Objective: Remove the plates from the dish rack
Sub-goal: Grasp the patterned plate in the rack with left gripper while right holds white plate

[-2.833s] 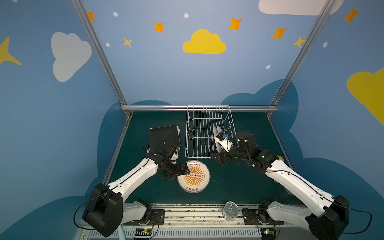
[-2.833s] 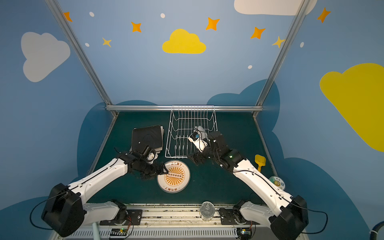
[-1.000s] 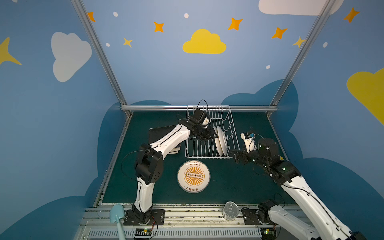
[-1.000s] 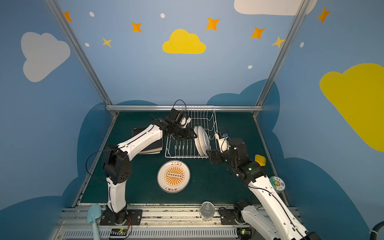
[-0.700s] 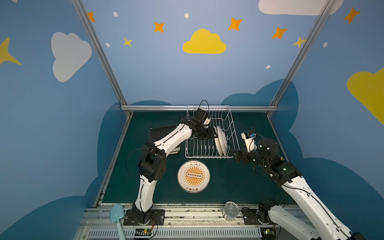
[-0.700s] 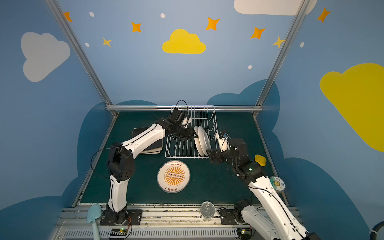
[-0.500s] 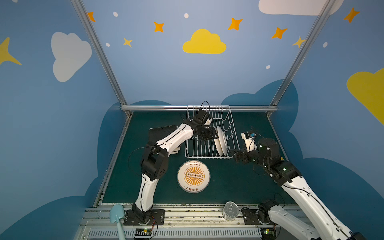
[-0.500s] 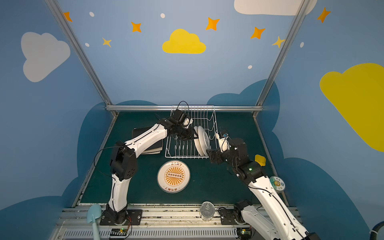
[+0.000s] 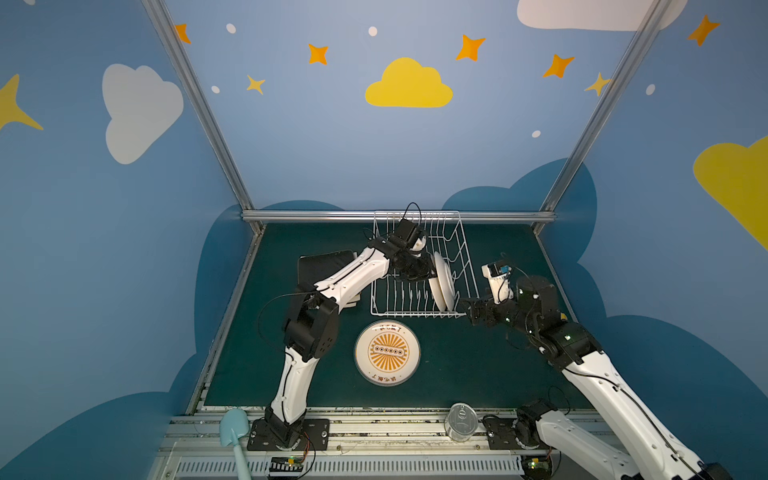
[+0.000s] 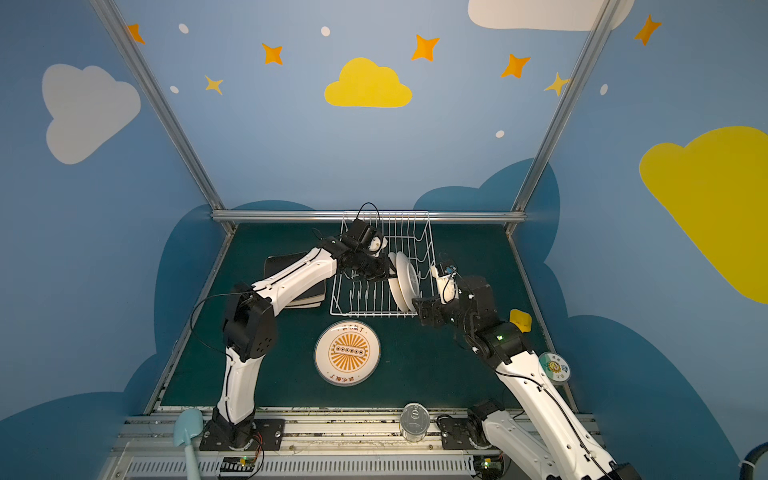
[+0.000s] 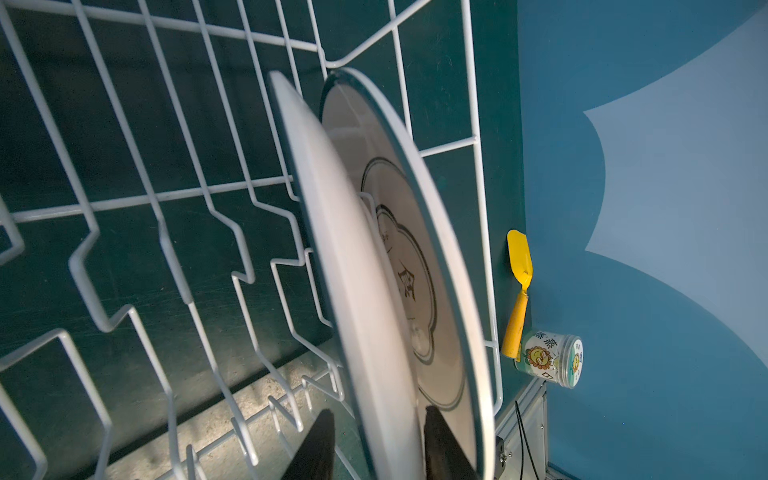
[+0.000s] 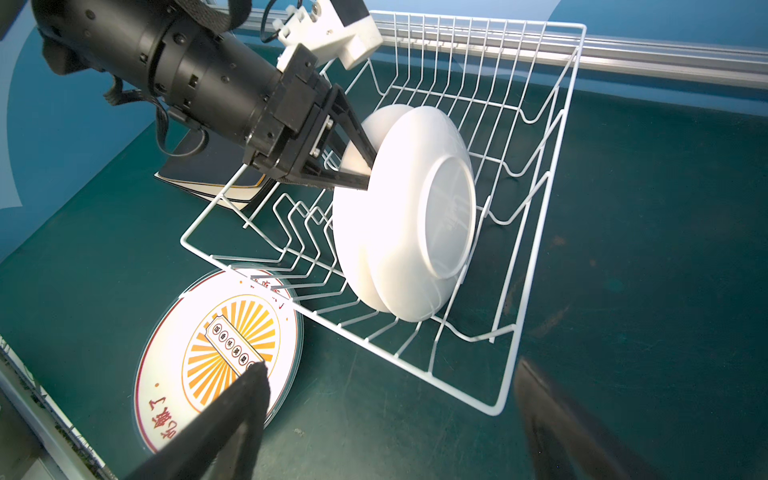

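1. Blue walls point(image 9: 374, 166) painted with white and yellow clouds and orange stars enclosed the work cell on three sides.
2. Aluminium posts point(image 9: 199, 108) rose at the two back corners, joined by a crossbar point(image 9: 324, 216) along the far edge of the table point(image 9: 478, 365).
3. The table wore a dark green mat, scuffed in places, and a slotted metal rail point(image 9: 374, 432) ran along its near edge.
4. The left arm point(image 9: 353, 274) reached across into the dish rack point(image 9: 415, 314). The left claw point(image 12: 369, 171) had its fingers apart, astride the rim of the left-hand plate point(image 11: 353, 270), with a gap showing beside one finger in the left wrist view.
5. The right arm point(image 9: 602, 382) stretched in from the right. The right claw point(image 12: 390, 368) gaped wide and empty above the mat, just beside the rack's near right corner.
6. The white wire dish rack stood mid-table at the back, up against the crossbar.
7. Two round white plates point(image 9: 441, 282) stood on edge, close together, among the prongs at the rack's right end.
8. A sunburst plate point(image 9: 387, 353) lay face up on the mat just in front of the rack.
9. A black square plate point(image 9: 320, 266) lay flat left of the rack, partly under the left arm.
10. A pale blue toy shovel point(image 9: 235, 424) and a clear can point(image 9: 459, 419) sat on the rail, and a yellow scoop point(image 10: 520, 320) and a labelled jar point(image 10: 555, 366) sat at the table's right edge.
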